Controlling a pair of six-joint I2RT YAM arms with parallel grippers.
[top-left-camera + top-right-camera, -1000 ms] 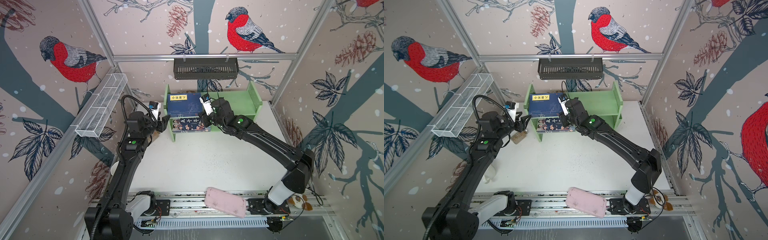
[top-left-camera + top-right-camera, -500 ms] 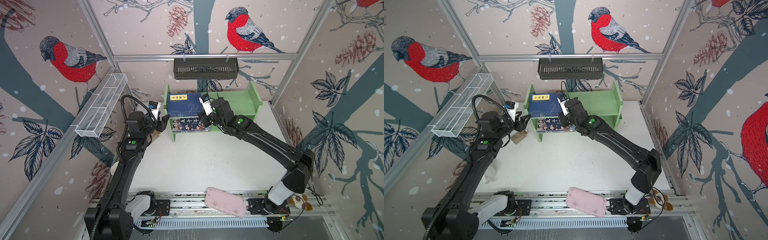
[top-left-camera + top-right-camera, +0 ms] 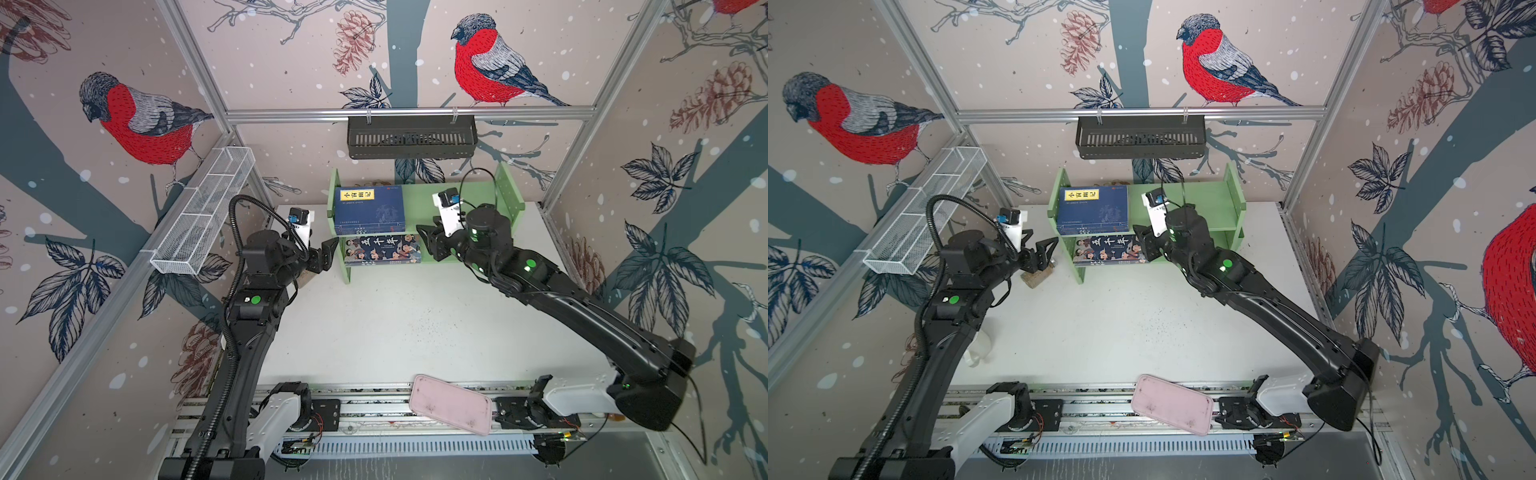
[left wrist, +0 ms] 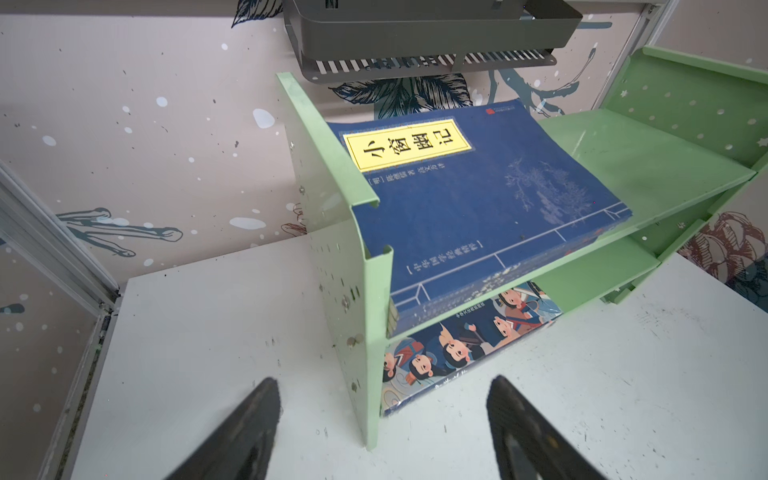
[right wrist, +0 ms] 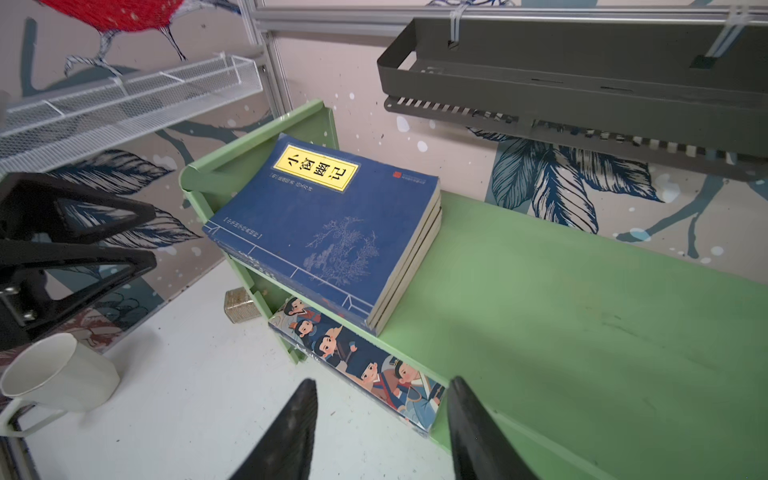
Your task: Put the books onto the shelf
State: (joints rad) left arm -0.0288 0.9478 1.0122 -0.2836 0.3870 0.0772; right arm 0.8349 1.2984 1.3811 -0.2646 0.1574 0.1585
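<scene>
The light green shelf (image 3: 415, 203) (image 3: 1217, 208) stands at the back of the table. A stack of navy-blue books (image 3: 370, 208) (image 3: 1092, 210) (image 5: 324, 232) lies flat at the left end of its upper tier. The cartoon book (image 3: 382, 249) (image 3: 1106, 249) (image 4: 457, 345) lies flat on the lower tier beneath them. My left gripper (image 3: 332, 245) (image 4: 384, 382) is open and empty just outside the shelf's left panel (image 4: 349, 291). My right gripper (image 3: 422, 232) (image 5: 383, 382) is open and empty beside the cartoon book's right end (image 5: 365, 361).
A black slotted basket (image 3: 411, 137) hangs above the shelf. A white wire basket (image 3: 203, 212) runs along the left wall. A small tan block (image 3: 1038, 276) and a white mug (image 3: 978, 351) sit near the left arm. A pink tray (image 3: 451, 409) lies on the front rail.
Both grippers have opened wider. The right gripper has drawn back a little to the right, away from the books. The left arm has drawn back slightly to the left.
</scene>
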